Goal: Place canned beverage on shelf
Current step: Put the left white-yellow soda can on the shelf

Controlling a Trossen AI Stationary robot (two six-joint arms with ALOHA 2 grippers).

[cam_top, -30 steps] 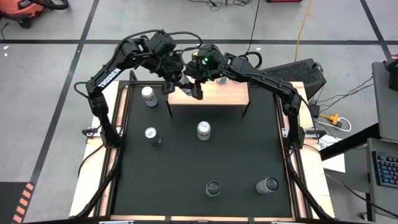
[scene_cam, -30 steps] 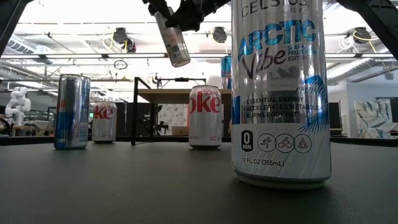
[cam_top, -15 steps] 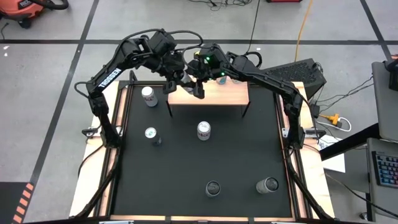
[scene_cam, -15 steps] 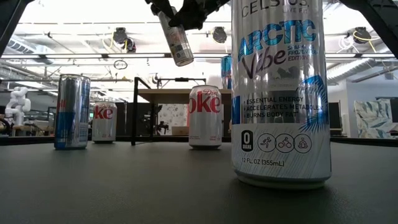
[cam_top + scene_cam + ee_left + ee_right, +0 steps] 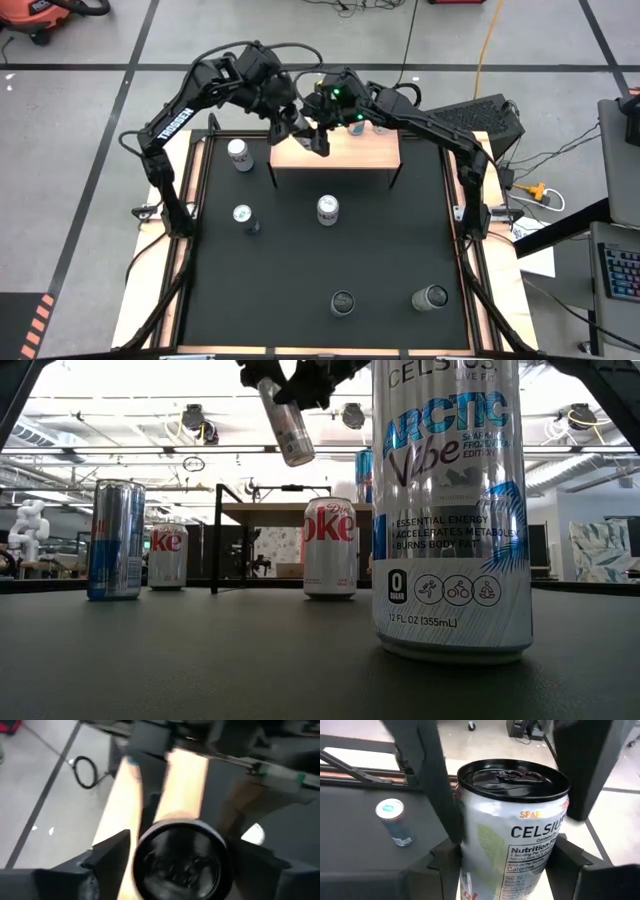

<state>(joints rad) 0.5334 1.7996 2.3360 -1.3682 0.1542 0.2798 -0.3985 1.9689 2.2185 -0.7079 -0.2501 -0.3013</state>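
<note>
- The desk [image 5: 300, 280] is the biggest thing. Five other cans [image 5: 327, 209] stand on it, all well apart from the grippers.
- The shelf [image 5: 365, 150] is just under both grippers, at its left end. Its wood top shows two cans.
- The right gripper [image 5: 510, 865] is closed on the can [image 5: 512, 820], which sits between its fingers [image 5: 445, 862].
- The left gripper [image 5: 180, 860] is right up against the same can, with one round end of the can facing it. It is opening and letting go of the can.
- The can is up in the air and tilted, above the shelf and not touching it.
- What could go wrong: the can is leaning, so if it is set down like this it may land on its edge, tip over and roll off the shelf.
- Both grippers are crowded close together, so they could bump, or pull the can two ways and drop it.
</note>
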